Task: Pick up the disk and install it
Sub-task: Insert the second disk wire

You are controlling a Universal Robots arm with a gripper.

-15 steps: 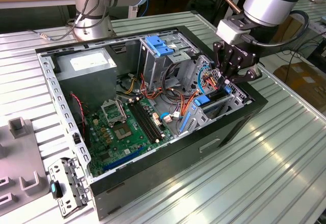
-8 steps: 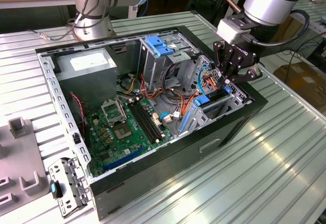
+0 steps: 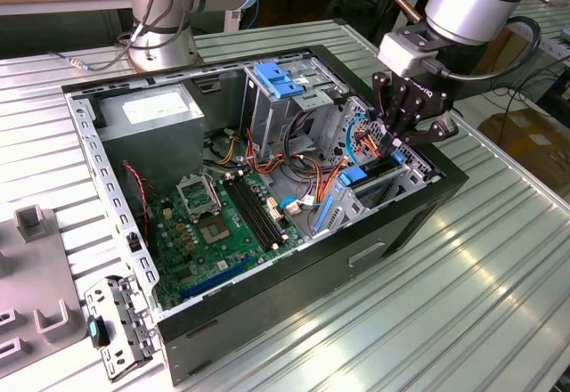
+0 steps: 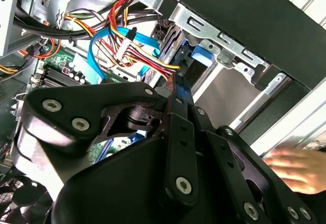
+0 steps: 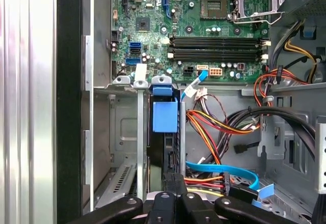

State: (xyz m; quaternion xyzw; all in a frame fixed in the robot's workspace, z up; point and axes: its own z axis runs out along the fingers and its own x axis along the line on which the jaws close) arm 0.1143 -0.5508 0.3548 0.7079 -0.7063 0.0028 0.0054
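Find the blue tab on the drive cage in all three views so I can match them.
Exterior view: blue tab in the cage toward the exterior view's right, just below the gripper.
Second wrist view: tab tucked under the cage's metal rim, next to the wire bundle.
First wrist view: tab between the cage's upright rails, near the board's edge.
Shared landmark: the green motherboard.

exterior: high, oblique, far | wrists: close, inside computer case
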